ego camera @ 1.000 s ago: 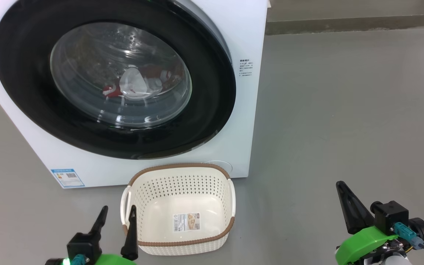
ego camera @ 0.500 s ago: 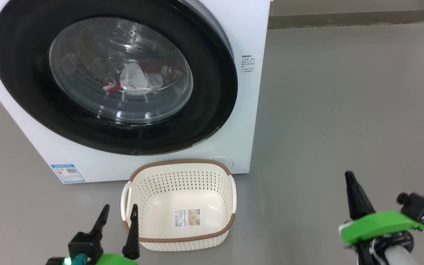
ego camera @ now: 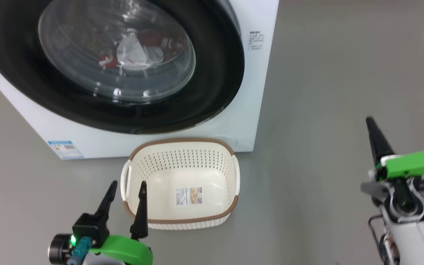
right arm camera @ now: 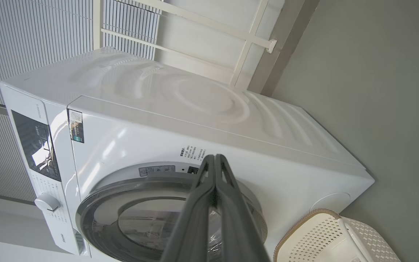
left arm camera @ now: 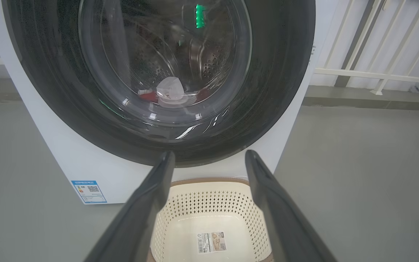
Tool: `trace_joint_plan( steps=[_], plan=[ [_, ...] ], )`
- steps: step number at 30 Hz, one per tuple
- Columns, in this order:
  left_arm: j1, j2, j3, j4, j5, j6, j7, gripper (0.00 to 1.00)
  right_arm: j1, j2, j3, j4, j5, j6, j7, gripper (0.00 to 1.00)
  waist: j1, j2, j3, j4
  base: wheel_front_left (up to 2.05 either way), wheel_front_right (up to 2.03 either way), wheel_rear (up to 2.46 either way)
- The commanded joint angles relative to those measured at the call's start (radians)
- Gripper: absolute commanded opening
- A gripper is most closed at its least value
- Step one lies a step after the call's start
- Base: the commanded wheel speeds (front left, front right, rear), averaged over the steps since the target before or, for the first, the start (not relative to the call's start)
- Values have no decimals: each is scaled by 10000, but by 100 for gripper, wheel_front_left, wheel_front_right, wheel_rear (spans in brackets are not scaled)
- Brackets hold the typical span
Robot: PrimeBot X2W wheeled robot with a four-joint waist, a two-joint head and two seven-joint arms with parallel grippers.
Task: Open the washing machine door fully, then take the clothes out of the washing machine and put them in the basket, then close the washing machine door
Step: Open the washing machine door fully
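Head view: the washing machine [ego camera: 256, 110] stands ahead and to the left of my right pincer [ego camera: 371, 124], whose fingers are pressed together and hold nothing. The washing machine door [ego camera: 219, 73] is slightly ajar and its round black rim faces me. Its right edge lies up and left of this pincer, well apart, so I judge the right arm is the nearer one to reach it. The basket [ego camera: 182, 141] stands just beside my left pincer [ego camera: 128, 184], which is spread wide and empty. The clothes [ego camera: 134, 51] lie behind the door window, ahead of both pincers.
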Motion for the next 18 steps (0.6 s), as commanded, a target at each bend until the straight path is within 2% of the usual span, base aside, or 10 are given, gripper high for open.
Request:
trace_joint_plan(
  steps=[1, 10, 18],
  plan=[
    [-419, 105, 270, -339, -96, 72, -122, 100, -552, -121, 122, -171, 205, 6, 192, 0, 0, -1, 397, 178, 0, 0, 0],
    [-1000, 105, -57, -864, -152, 141, -122, 100, -2128, -723, 65, 189, 1182, 6, 1789, 0, 0, -1, 1415, 466, 0, 0, 0],
    [-1516, 105, -252, -1186, -176, 165, -122, 100, -3577, -1029, 465, 502, 1308, 6, 2906, 0, 0, -1, 2227, 685, 0, 0, 0]
  ],
)
